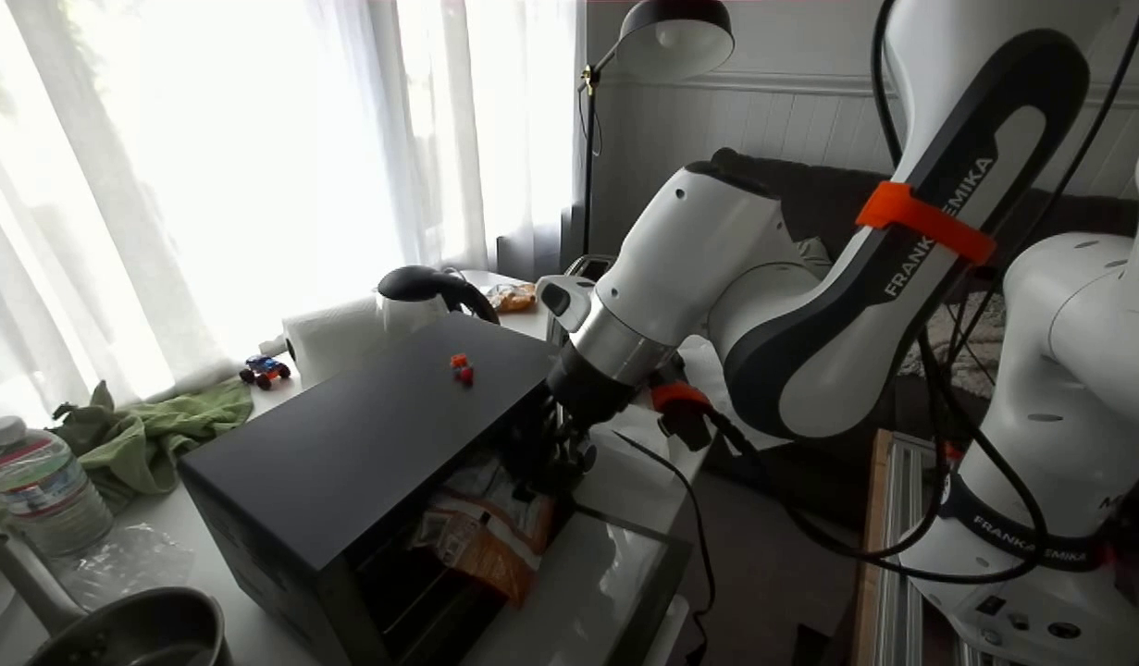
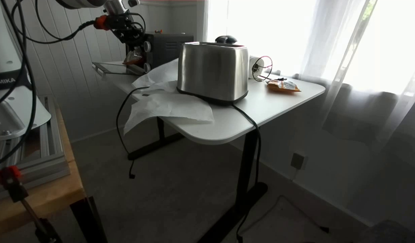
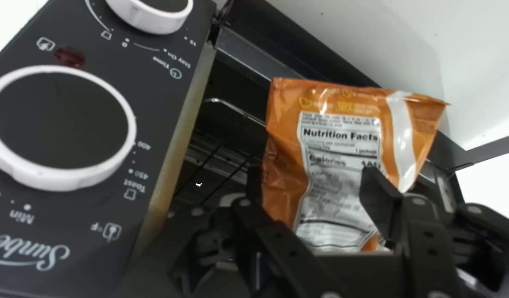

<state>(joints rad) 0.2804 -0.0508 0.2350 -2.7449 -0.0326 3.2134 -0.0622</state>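
Half in, half out

Left of the dark grey, box-shaped metal toaster oven (image 1: 365,416): clear plastic water bottle with white cap (image 1: 51,499), then crumpled green cloth (image 1: 153,439). On oven's top, small orange-and-red item (image 1: 463,374). At oven's mouth, glossy orange plastic snack packet with white nutrition label (image 3: 328,161), part inside, part jutting out. Black two-finger gripper (image 3: 313,178) at that same mouth: jaws well apart, no pinch on the packet visible. In front of oven, its dark-framed glass door (image 1: 578,592), lowered. Progress, by judgement: done, door down, packet at oven's mouth; left, packet not wholly in or out, door not closed.
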